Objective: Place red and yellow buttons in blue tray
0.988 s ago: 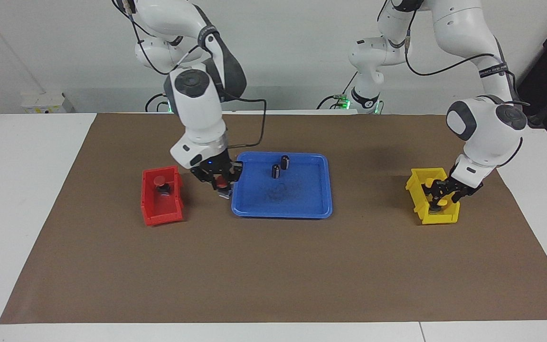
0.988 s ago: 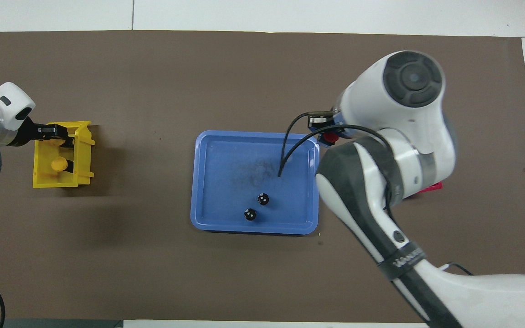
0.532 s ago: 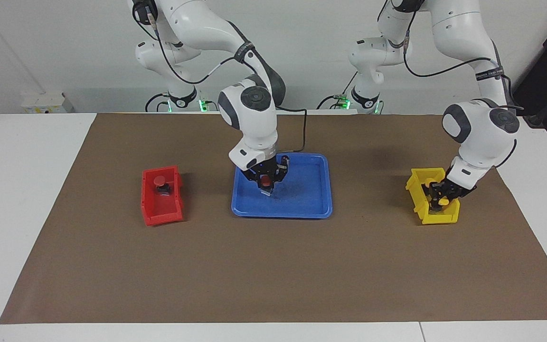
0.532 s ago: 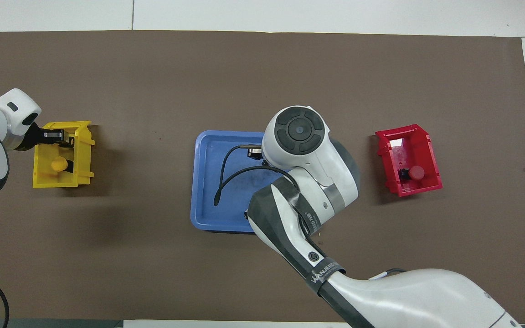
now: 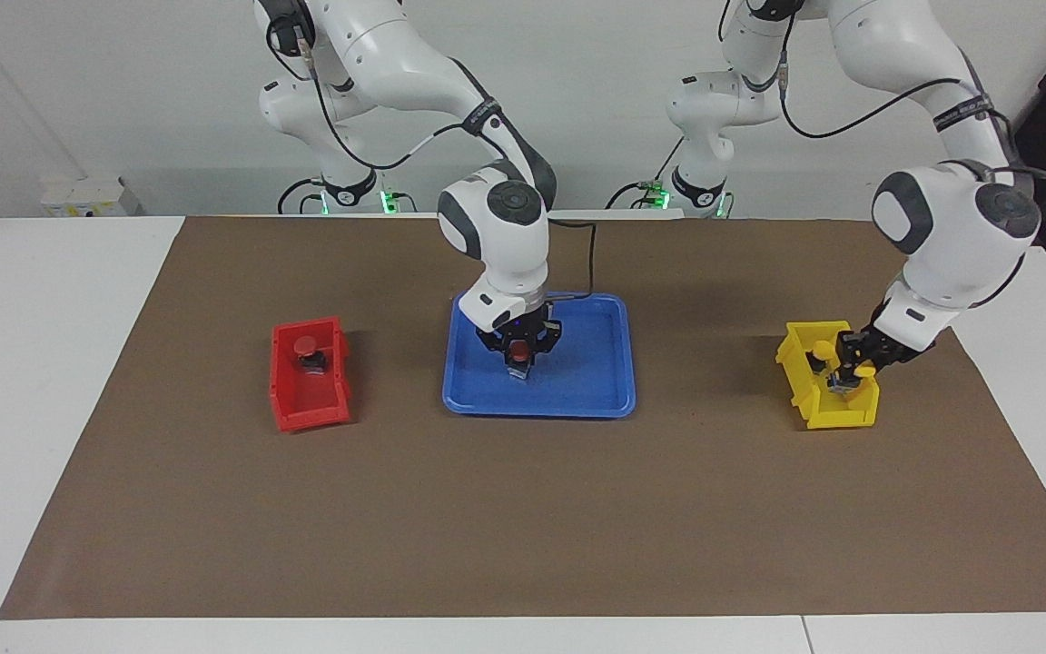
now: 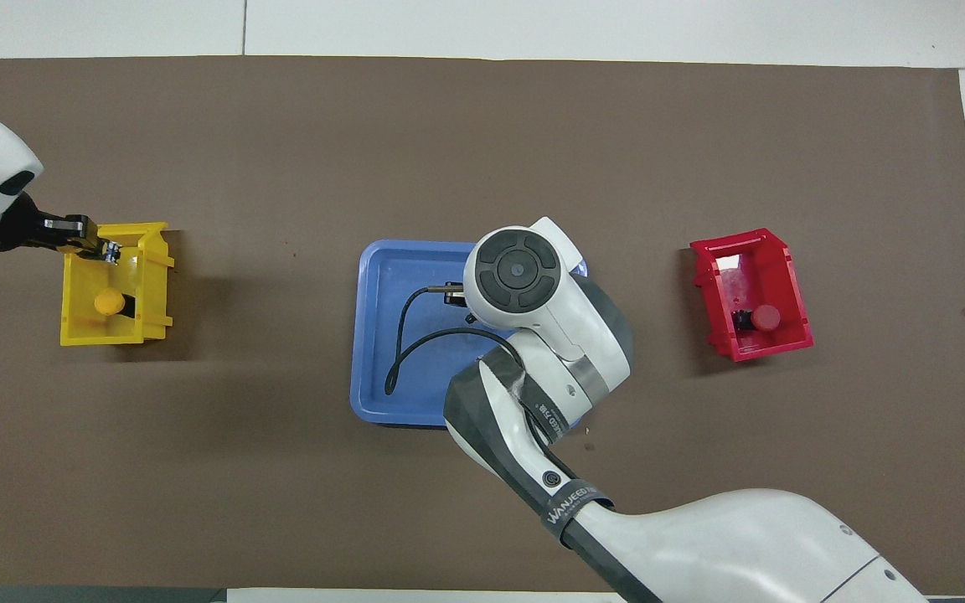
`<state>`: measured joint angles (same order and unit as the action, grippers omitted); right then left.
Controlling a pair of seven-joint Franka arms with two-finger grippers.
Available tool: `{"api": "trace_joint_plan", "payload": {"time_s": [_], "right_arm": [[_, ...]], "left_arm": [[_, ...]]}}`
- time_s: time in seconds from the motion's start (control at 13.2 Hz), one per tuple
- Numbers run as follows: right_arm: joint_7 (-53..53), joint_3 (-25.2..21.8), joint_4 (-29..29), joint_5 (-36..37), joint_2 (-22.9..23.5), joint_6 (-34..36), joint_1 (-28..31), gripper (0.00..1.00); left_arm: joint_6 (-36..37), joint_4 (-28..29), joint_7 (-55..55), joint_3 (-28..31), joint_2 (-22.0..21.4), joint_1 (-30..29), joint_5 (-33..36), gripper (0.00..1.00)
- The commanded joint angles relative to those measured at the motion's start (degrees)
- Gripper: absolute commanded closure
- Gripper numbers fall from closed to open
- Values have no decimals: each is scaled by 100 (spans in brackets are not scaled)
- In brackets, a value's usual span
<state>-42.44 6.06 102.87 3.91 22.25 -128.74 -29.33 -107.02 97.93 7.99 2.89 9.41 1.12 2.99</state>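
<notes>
My right gripper (image 5: 519, 352) is opening around a red button (image 5: 518, 351) low over the middle of the blue tray (image 5: 577, 404). In the overhead view the right arm covers the gripper and much of the tray (image 6: 378, 335). A second red button (image 5: 306, 346) stands in the red bin (image 5: 310, 400), which also shows in the overhead view (image 6: 766, 316). My left gripper (image 5: 850, 372) is shut on a yellow button (image 5: 861, 371), just above the yellow bin (image 5: 836, 416). Another yellow button (image 6: 107, 301) stays in that bin.
The red bin (image 6: 788, 276) sits toward the right arm's end of the table and the yellow bin (image 6: 156, 293) toward the left arm's end, with the tray between them. The two dark cylinders in the tray are hidden by the right arm.
My right gripper carried the red button from beside the tray to over its middle and lowered it. My left gripper rose a little out of the yellow bin with a yellow button.
</notes>
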Motion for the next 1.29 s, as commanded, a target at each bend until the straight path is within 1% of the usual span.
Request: {"api": "trace_joint_plan", "payload": {"time_s": [0.0,0.08,0.15,0.23,0.3,0.38,0.46,0.61,0.68,0.76,0.91,0.99,1.14,1.22], "right_arm": [[-54,-43,-221,276,-80,128,155,17],[-19,-35,-432,355,-150,496,339,17],[173,-26,-530,365,-351,856,593,17],[680,-17,-461,313,-666,1094,891,17],[1259,-8,-269,269,-1009,1384,1181,17],[1683,-8,107,199,-1386,1544,1445,17],[2131,-8,485,-2,-1695,1528,1692,17],[3141,-17,935,-101,-2004,1528,2105,17],[3503,-17,1111,-101,-2066,1467,2359,17],[3802,-17,1382,-101,-2154,1162,2501,17],[4496,-17,1936,-101,-2321,555,2932,17],[4569,-17,2174,-101,-2365,274,2986,18],[4727,-17,2561,-101,-2471,-202,3109,19],[4867,-17,2632,-110,-2462,-308,3153,21]], "left_arm": [[1153,-932,-165,63,9,178,271,99],[1514,-1169,-270,19,-113,204,342,99],[1709,-1241,-524,-7,-149,326,334,99],[1841,-1250,-987,-16,-185,632,334,99],[1825,-1233,-1505,-8,-211,1053,308,99],[1755,-1163,-2137,-16,-298,1431,281,99],[1624,-1015,-2630,-34,-325,1766,220,99],[1151,-742,-3536,-34,-265,2408,-105,99],[765,-671,-4019,-34,-90,2733,-193,99],[405,-636,-4433,-43,225,3058,-255,99],[-211,-452,-4778,-43,561,3376,-438,99],[-527,-285,-4841,-43,658,3473,-492,99],[-1020,197,-4842,-43,668,3658,-597,99],[-1249,443,-4859,-43,685,3763,-598,99]]}}
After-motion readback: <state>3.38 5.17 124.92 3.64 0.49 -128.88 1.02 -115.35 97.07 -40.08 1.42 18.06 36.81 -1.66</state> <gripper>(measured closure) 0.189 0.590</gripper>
